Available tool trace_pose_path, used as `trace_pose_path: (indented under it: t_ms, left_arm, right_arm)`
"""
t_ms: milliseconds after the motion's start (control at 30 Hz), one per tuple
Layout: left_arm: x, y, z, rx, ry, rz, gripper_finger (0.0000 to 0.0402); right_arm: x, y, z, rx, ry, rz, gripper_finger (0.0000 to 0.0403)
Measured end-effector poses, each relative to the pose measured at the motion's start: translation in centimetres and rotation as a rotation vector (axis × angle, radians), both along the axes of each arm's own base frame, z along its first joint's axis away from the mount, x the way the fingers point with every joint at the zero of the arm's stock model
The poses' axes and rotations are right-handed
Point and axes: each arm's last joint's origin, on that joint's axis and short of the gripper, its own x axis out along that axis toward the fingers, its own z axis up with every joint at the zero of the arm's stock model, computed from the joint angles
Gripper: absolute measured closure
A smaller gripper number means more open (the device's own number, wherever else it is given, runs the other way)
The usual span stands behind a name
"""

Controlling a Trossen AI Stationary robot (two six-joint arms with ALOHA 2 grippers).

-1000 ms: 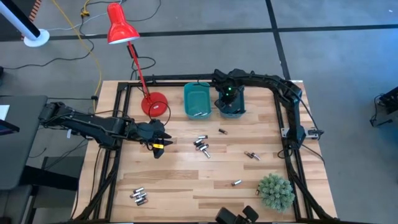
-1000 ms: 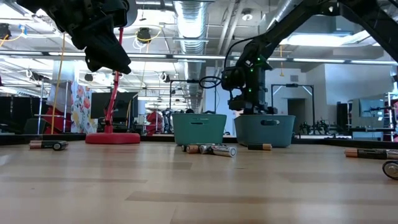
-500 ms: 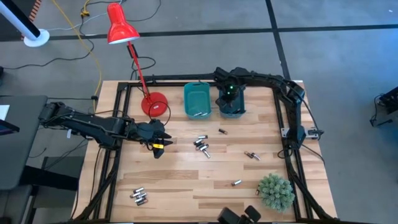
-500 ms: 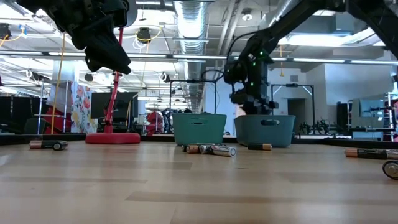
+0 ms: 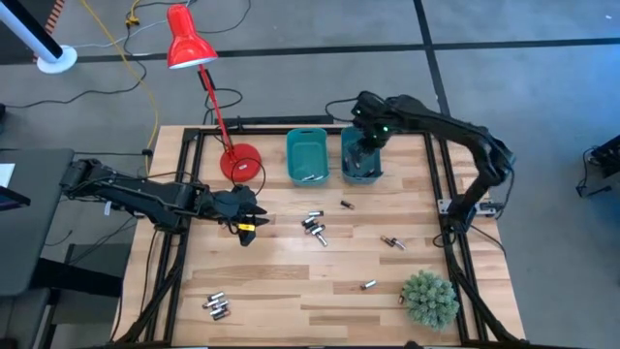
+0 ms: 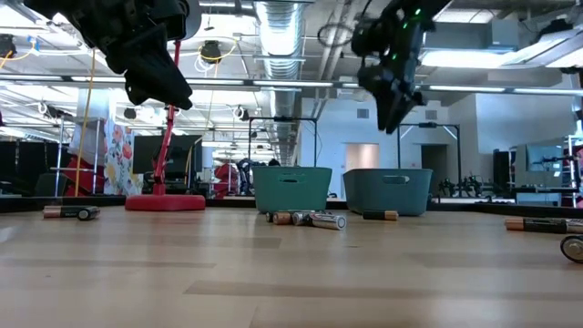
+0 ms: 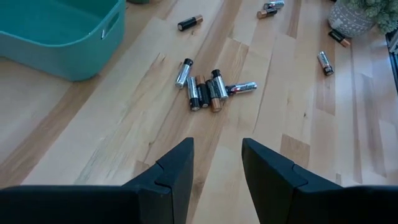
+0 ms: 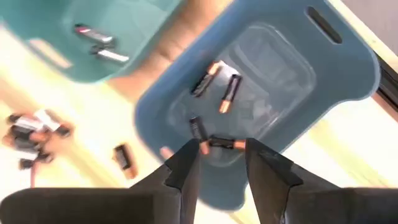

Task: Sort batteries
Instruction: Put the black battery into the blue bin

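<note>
**Inspector:** With its jaws spread and nothing between them, the right gripper hangs above the blue bin, which holds several batteries. I judge a drop just completed there; the step in hand is the return for another cell.

**Clerk:** And the left?

**Inspector:** The left gripper also stands with jaws apart and empty, pointed at the cluster of cells lying near the table's middle. It hovers off the wood, short of that cluster.

**Clerk:** Where is the remaining stock?

**Inspector:** Loose on the table: the central cluster, one single just before the bins, a pair toward the right, another cell near the plant, and a group at the near left. The teal bin holds a couple.

**Clerk:** Next move?

**Inspector:** In my judgement, either arm must descend square over one cell, jaws straddling its width, without rolling its neighbours.

**Clerk:** Arm poses?

**Inspector:** Right arm reaches in from the right edge, elbow raised, wrist high over the bins. Left arm lies low and stretched from the left edge, beside the lamp base.
</note>
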Motion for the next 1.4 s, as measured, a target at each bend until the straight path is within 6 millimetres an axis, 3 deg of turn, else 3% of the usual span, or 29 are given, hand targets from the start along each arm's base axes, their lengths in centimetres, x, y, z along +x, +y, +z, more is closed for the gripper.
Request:
trace_pose_path:
  t_ms: [167, 367, 567, 1100, 1400]
  left_arm:
    - [0.0, 0.0, 0.0, 0.000, 0.001, 0.001, 0.0271]
    - [0.0, 0.0, 0.0, 0.022, 0.004, -0.012, 0.0271]
    - [0.0, 0.0, 0.0, 0.061, 0.010, -0.040, 0.0271]
    - [0.0, 0.1, 0.0, 0.055, 0.009, -0.034, 0.0271]
    - [0.0, 0.1, 0.0, 0.054, 0.009, -0.033, 0.0271]
  right_arm:
    - [-0.6, 4.0, 0.1, -0.032, -0.096, 0.050, 0.0264]
    - [-0.7, 8.6, -2.7, -0.018, -0.164, 0.116, 0.0264]
    - [0.1, 11.7, -5.6, 0.012, -0.198, 0.155, 0.0262]
    - [2.8, 14.5, -11.6, 0.024, -0.077, 0.090, 0.0264]
    - [3.7, 15.0, -13.2, -0.094, -0.041, 0.076, 0.0264]
